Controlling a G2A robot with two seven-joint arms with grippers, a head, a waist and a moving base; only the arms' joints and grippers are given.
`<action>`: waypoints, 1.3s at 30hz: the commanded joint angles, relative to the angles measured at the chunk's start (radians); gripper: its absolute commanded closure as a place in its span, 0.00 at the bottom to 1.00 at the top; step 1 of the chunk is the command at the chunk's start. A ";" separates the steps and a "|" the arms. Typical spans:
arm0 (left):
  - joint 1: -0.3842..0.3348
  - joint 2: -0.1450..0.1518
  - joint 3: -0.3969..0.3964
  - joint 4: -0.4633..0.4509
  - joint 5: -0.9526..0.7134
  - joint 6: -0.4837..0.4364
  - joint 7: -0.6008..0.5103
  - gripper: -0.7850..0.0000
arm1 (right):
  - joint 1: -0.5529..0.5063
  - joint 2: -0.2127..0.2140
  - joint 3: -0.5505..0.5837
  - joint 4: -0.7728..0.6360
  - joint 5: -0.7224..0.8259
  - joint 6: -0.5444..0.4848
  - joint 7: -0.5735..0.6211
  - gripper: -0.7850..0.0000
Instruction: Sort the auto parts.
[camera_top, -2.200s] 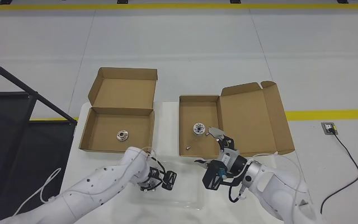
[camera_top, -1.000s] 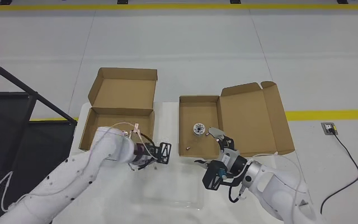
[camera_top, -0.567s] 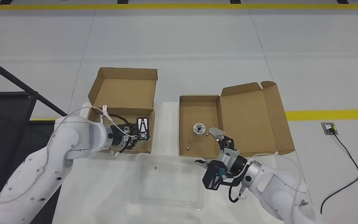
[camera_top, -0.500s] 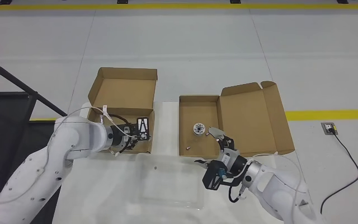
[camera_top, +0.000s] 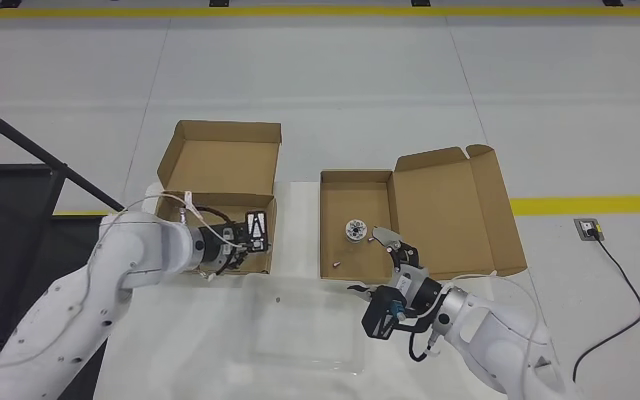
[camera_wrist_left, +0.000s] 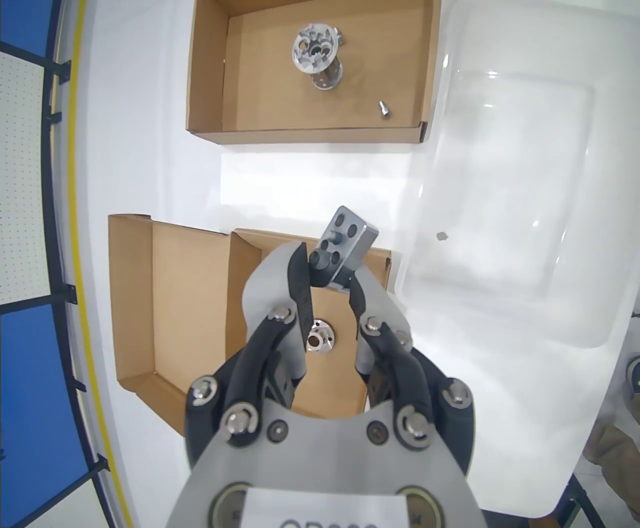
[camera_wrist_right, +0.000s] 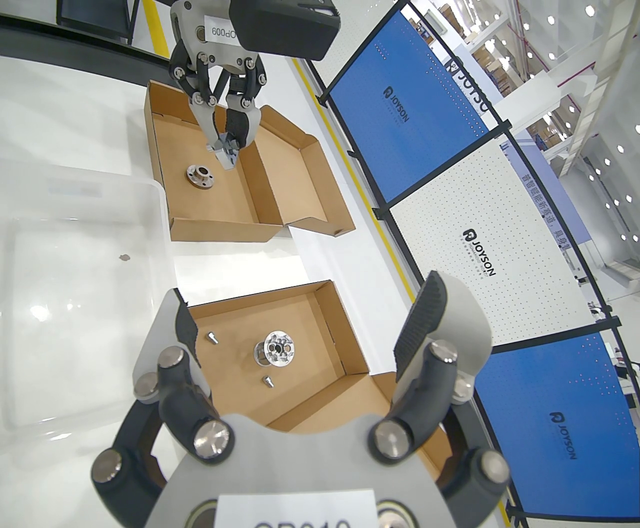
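Left gripper (camera_wrist_left: 327, 280) is clamped on the drilled metal block (camera_wrist_left: 345, 245), and we see it over the left box (camera_wrist_left: 190, 300), left of centre in the top view, with the flange (camera_wrist_left: 318, 340) lying on the box floor below. We read this as the placing step: the next move calls for lowering into that box and releasing clear of the flange. Right gripper (camera_wrist_right: 307, 307) hangs spread wide and empty, lower right of centre. Our count: 2 boxes, 1 clear tray (camera_top: 300, 345), 1 block, 1 flange, 1 toothed hub (camera_wrist_right: 272, 350) and 2 small screws (camera_wrist_right: 212, 337), hub and screws in the right box (camera_top: 350, 205).
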 joint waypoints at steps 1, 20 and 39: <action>-0.007 -0.004 -0.004 0.032 0.028 0.030 0.012 1.00 | 0.000 0.000 0.000 0.000 0.000 0.000 0.000 0.00; -0.164 -0.103 0.123 0.435 0.160 0.126 0.042 1.00 | 0.000 0.000 0.000 0.000 0.000 0.000 0.000 0.00; -0.099 -0.127 0.159 0.475 0.282 0.215 0.040 1.00 | 0.000 0.000 0.000 0.000 0.000 0.000 0.000 0.00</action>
